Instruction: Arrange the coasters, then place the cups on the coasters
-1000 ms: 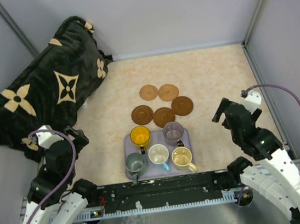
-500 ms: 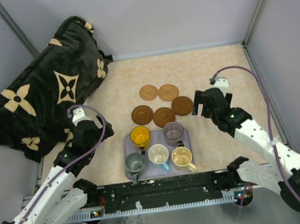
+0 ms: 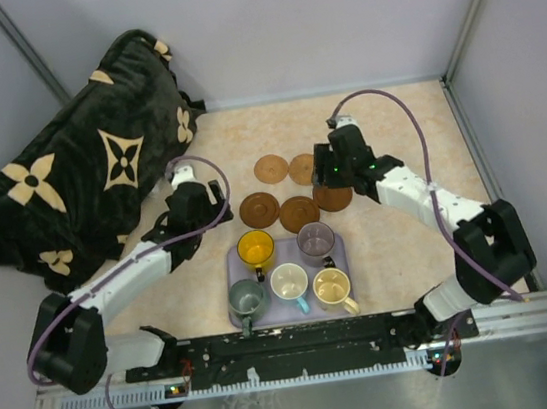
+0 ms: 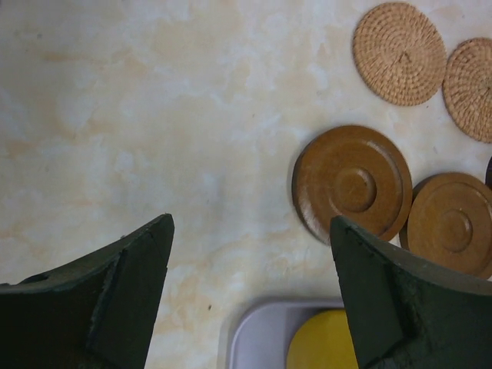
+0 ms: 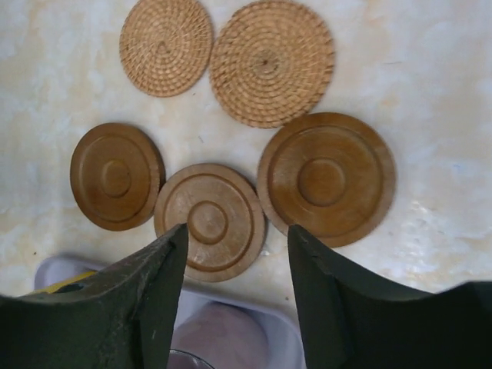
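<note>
Five coasters lie in a cluster mid-table: two woven tan ones (image 5: pixel 165 46) (image 5: pixel 270 61) at the back and three brown ones (image 5: pixel 115 177) (image 5: pixel 209 219) (image 5: pixel 327 178) in front. The cups stand on a lavender tray (image 3: pixel 283 252): yellow (image 3: pixel 256 249), purple-grey (image 3: pixel 316 242), grey-green (image 3: pixel 246 297), white with a blue handle (image 3: pixel 289 282), and cream (image 3: pixel 332 286). My left gripper (image 4: pixel 252 223) hovers open over bare table, left of the leftmost brown coaster (image 4: pixel 352 184). Above the coaster cluster my right gripper (image 5: pixel 238 231) is open and empty, partly hiding one tan coaster in the top view.
A black plush blanket with beige flower shapes (image 3: pixel 96 157) fills the back left corner. Grey walls close in the table at the back and both sides. The tray sits close to the arm bases at the near edge.
Both arms have swung out from the near corners toward the middle. The left gripper now sits beside the left brown coaster. The right gripper now hangs over the coasters.
</note>
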`<state>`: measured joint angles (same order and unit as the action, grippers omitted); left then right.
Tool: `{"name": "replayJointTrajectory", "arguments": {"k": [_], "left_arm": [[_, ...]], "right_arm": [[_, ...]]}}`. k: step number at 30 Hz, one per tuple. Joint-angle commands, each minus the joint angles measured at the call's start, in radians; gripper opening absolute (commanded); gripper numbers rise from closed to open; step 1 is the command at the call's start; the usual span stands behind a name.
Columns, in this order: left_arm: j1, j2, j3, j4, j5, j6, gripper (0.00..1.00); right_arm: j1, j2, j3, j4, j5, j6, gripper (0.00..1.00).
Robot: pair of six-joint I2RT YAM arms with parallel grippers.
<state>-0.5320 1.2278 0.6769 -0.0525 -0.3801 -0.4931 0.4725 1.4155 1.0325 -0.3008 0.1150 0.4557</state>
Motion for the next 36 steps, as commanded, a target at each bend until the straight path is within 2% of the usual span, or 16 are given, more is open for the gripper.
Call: {"name": "replayJointTrajectory", "arguments": {"k": [1,5,6,8,9,14,15,16,18,29,36], "left_arm": [[0.007,0.118,0.123,0.114,0.037,0.043,0.85],[0.01,0.235,0.215,0.17,0.052,0.078,0.73],[0.01,0.257,0.238,0.18,0.055,0.088,0.7],[0.013,0.303,0.278,0.202,0.081,0.112,0.64],[0.013,0.326,0.297,0.216,0.091,0.122,0.63],[0.016,0.451,0.383,0.271,0.149,0.17,0.22],[0.015,0.475,0.403,0.279,0.17,0.182,0.11],[0.018,0.502,0.421,0.288,0.197,0.192,0.05],[0.02,0.551,0.458,0.297,0.254,0.206,0.02],[0.024,0.789,0.685,0.24,0.465,0.247,0.11],[0.024,0.888,0.792,0.171,0.56,0.261,0.13]], "right_arm": [[-0.001,0.106,0.083,0.062,-0.197,-0.01,0.5],[0.03,0.179,0.125,0.064,-0.24,-0.019,0.33],[0.036,0.191,0.132,0.065,-0.247,-0.023,0.25],[0.047,0.213,0.137,0.067,-0.256,-0.022,0.0],[0.051,0.223,0.135,0.072,-0.262,-0.022,0.0],[0.07,0.294,0.13,0.065,-0.294,-0.019,0.0],[0.072,0.301,0.126,0.063,-0.295,-0.019,0.0],[0.075,0.306,0.121,0.064,-0.295,-0.018,0.0],[0.077,0.312,0.109,0.065,-0.299,-0.015,0.0],[0.092,0.373,0.089,0.075,-0.294,0.006,0.0],[0.095,0.411,0.079,0.081,-0.275,0.024,0.0]]}}
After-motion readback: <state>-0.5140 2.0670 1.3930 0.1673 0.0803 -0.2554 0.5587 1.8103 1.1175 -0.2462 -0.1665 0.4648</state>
